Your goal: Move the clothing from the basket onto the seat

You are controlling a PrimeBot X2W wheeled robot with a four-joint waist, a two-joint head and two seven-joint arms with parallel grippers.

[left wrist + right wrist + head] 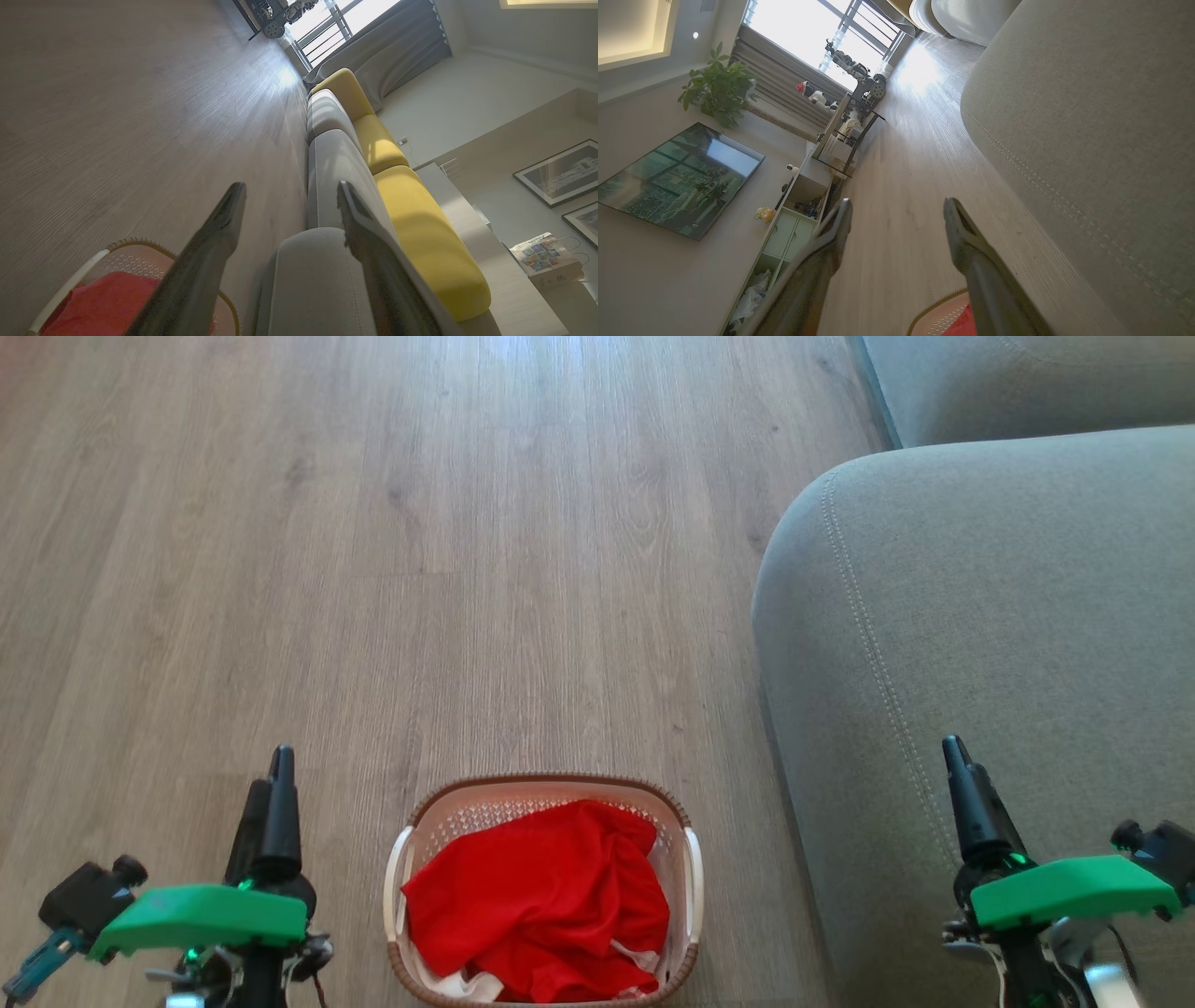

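Note:
The pinkish-brown basket (551,782) stands on the wood floor at the bottom centre, between my two grippers. Inside it the clothing (541,896) lies bunched: bright red fabric on top, a strip of white at the near edge. The grey-green seat (1008,616) rises just right of the basket. Left of the basket my left gripper (271,775) is open and holds nothing. My right gripper (957,756) hangs over the seat's front edge, open and holding nothing. The left wrist view has the left gripper (290,186), basket (121,242), clothing (103,308) and seat (322,280). In the right wrist view appear the right gripper (899,203), basket (938,301) and seat (1087,116).
Wood floor (420,569) stretches ahead and to the left. A second grey cushion (1027,383) lies beyond the seat. Yellow back cushions (420,224) run behind the sofa. A TV (677,182), low cabinet (794,224) and plant (717,84) line the opposite wall.

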